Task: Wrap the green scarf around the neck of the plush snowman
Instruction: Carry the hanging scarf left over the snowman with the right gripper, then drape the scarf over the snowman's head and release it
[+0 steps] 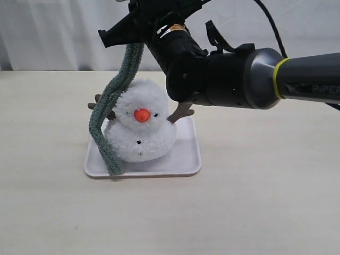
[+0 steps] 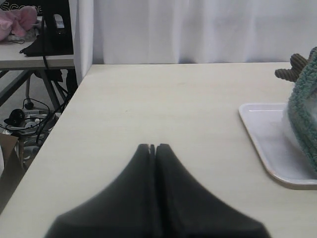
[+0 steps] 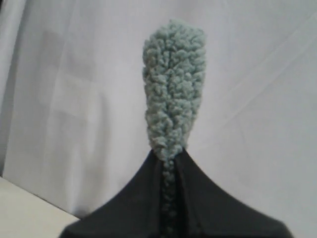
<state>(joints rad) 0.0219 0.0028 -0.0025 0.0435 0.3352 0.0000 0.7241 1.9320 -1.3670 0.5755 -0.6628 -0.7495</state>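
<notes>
A pale beige table (image 1: 255,207) fills the foreground, its top smooth and matte. Near the middle of it lies a white rectangular tray (image 1: 187,151) with rounded corners and a low raised rim, one long side facing the camera. Behind the table a white curtain (image 1: 48,32) hangs in soft vertical folds. Past the table's edge, the left wrist view shows a second, smaller table (image 2: 34,61) on metal legs. A pink fluffy bundle (image 2: 19,22) and a dark boxy thing (image 2: 55,27) sit on it. On the floor below lie tangled dark cables (image 2: 29,116), and a brown cardboard edge (image 2: 6,158) shows nearby.
</notes>
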